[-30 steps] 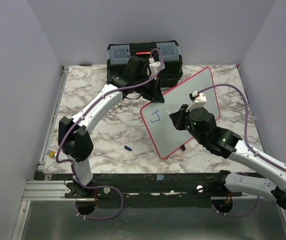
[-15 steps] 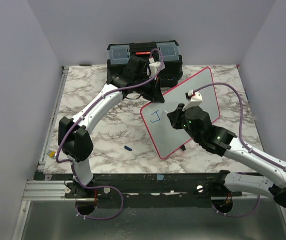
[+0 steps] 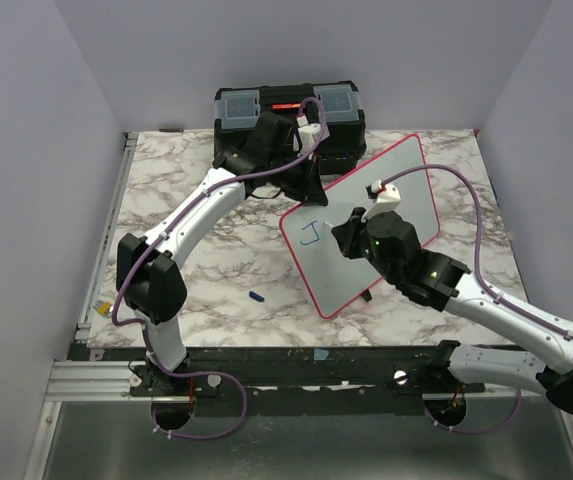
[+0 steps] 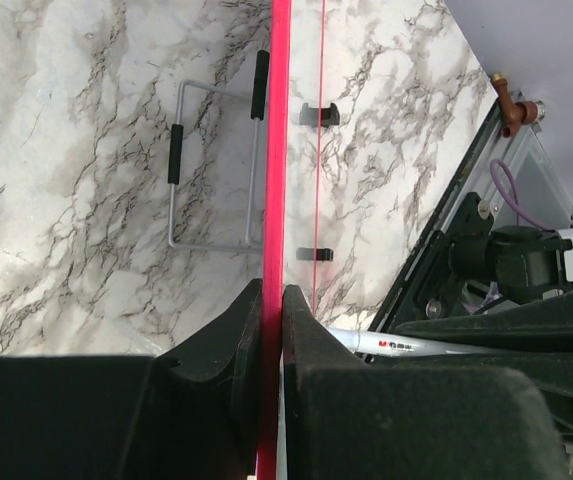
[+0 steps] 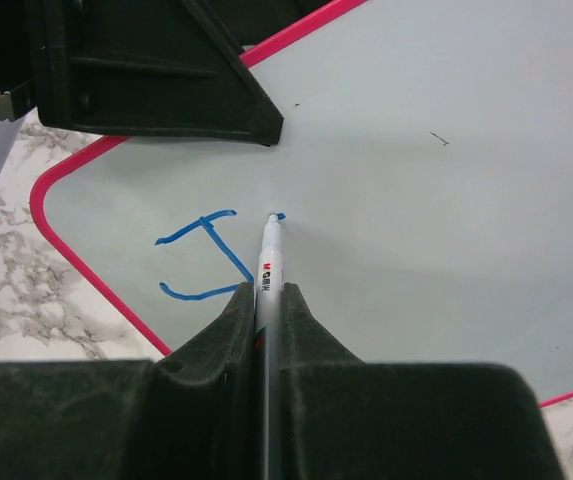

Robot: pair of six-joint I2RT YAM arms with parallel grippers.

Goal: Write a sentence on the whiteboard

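Observation:
The whiteboard, white with a red-pink rim, is propped tilted at mid-table. A blue letter J is on it near its left end, also seen in the right wrist view. My left gripper is shut on the board's top rim, seen edge-on. My right gripper is shut on a white marker, its tip touching the whiteboard just right of the J, where a short blue stroke shows.
A black toolbox stands behind the board at the table's far edge. A small blue marker cap lies on the marble left of the board. The board's wire stand shows in the left wrist view.
My right gripper has moved left and up along the board with the marker, ending closer to the J. The left arm and board have held still.

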